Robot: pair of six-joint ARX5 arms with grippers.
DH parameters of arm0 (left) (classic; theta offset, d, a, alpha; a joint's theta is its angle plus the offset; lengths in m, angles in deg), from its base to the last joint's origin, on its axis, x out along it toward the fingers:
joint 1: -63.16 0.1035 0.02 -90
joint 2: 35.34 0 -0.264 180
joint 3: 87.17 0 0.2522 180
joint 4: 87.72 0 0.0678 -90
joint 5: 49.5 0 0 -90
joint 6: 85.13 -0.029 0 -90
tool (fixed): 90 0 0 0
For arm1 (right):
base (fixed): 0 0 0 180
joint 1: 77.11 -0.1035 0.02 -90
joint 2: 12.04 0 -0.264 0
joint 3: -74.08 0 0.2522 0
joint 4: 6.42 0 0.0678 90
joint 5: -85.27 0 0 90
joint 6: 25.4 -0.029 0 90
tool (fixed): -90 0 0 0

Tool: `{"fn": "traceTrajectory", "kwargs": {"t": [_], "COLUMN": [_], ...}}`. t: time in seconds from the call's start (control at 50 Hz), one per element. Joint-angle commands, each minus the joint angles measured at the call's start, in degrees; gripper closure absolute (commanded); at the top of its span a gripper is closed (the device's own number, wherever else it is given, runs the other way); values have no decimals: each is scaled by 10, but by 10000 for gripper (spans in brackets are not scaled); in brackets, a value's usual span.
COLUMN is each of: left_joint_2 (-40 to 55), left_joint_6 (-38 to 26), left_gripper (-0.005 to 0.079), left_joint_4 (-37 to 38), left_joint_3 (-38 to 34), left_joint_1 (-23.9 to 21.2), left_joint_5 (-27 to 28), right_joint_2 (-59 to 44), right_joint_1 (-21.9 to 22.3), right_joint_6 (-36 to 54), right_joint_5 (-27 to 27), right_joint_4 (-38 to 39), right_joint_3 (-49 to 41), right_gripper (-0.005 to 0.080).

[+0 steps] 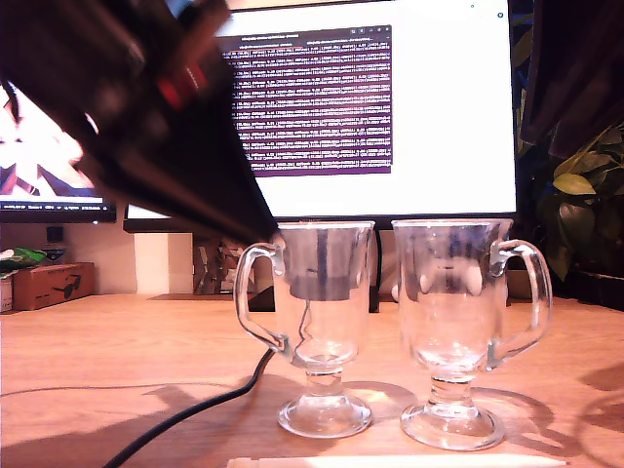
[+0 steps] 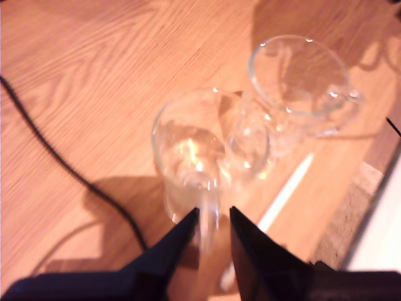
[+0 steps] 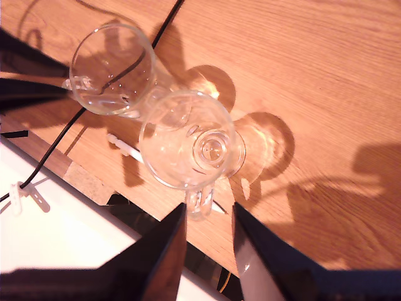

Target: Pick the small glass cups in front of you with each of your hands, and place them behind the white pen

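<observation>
Two small glass cups stand side by side on the wooden table (image 1: 117,341). My first gripper (image 1: 265,232) reaches down from the exterior view's upper left to the handle of the exterior view's left cup (image 1: 322,292). In the first wrist view its jaws (image 2: 213,213) stand open, either side of that cup's (image 2: 200,150) handle. My second gripper (image 3: 209,208) is open above the other cup (image 3: 188,138), its handle in line with the gap; this is the exterior view's right cup (image 1: 453,292). The white pen (image 1: 390,461) lies just in front of the cups.
A black cable (image 1: 185,414) runs across the table past the exterior view's left cup. A lit monitor (image 1: 390,97) stands behind the cups. A cardboard box (image 1: 49,283) sits at the exterior view's left, a plant (image 1: 585,185) at its right.
</observation>
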Motion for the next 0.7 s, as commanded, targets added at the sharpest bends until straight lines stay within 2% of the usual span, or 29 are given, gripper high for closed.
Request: {"fn": "traceTrajectory", "kwargs": {"t": [0.0,0.04,0.12,0.14,0.36,0.56,0.68], "left_joint_2": [-12,-21,-39,-45,-99,-133,-166], "left_joint_6": [0,-2,-11,-11,-12,-11,-15], "left_gripper": [614,631,748,773,763,763,763], "left_joint_4": [22,39,66,70,75,41,20], "left_joint_3": [-3,-3,-3,-3,-4,-25,-67], "left_joint_1": [3,4,6,7,30,82,114], "left_joint_5": [-10,-22,-55,-65,-149,-152,-149], "right_joint_2": [-1,-1,-1,-1,1,14,31], "right_joint_1": [0,2,6,7,11,13,35], "right_joint_6": [-4,-4,-4,-4,24,42,47], "right_joint_5": [7,19,50,58,194,242,279], "right_joint_4": [0,-3,-8,-7,35,99,128], "right_joint_3": [5,5,5,5,4,1,-22], "right_gripper": [575,615,759,766,757,757,757]}}
